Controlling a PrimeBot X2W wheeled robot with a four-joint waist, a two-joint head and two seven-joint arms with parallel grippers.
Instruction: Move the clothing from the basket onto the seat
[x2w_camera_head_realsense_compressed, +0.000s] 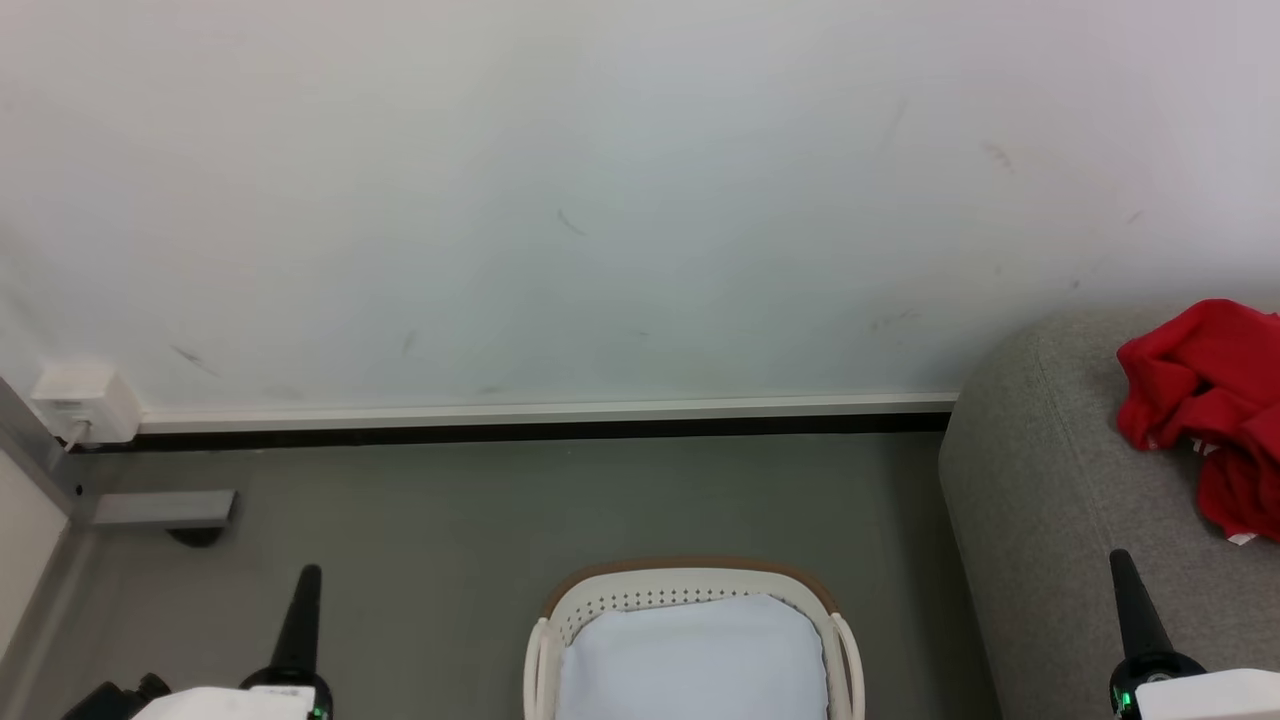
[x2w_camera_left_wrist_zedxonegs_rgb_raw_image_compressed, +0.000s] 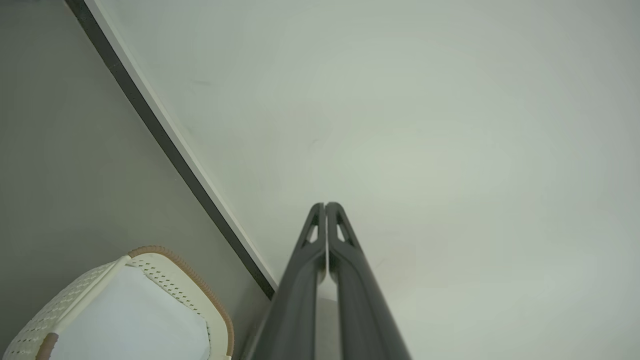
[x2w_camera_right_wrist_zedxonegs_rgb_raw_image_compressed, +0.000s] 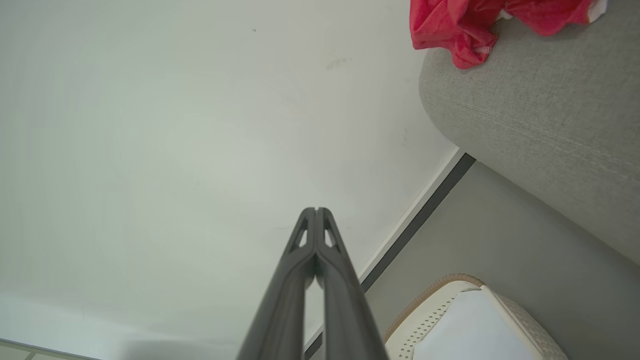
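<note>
At right of the head view: red clothing (x2w_camera_head_realsense_compressed: 1205, 400) on the grey seat (x2w_camera_head_realsense_compressed: 1040, 480); basket (x2w_camera_head_realsense_compressed: 690, 590) at bottom centre.
Left gripper (x2w_camera_head_realsense_compressed: 308, 578) and right gripper (x2w_camera_head_realsense_compressed: 1122, 560) flank the basket, each with its fingers pressed together and holding nothing. A pale pad (x2w_camera_head_realsense_compressed: 695, 660) lies in the basket's visible part. Likely risks: the clothing, bunched near the seat's rounded corner, may slide to the floor (x2w_camera_head_realsense_compressed: 500, 500); a grab into the basket may lift the pad by mistake.
</note>
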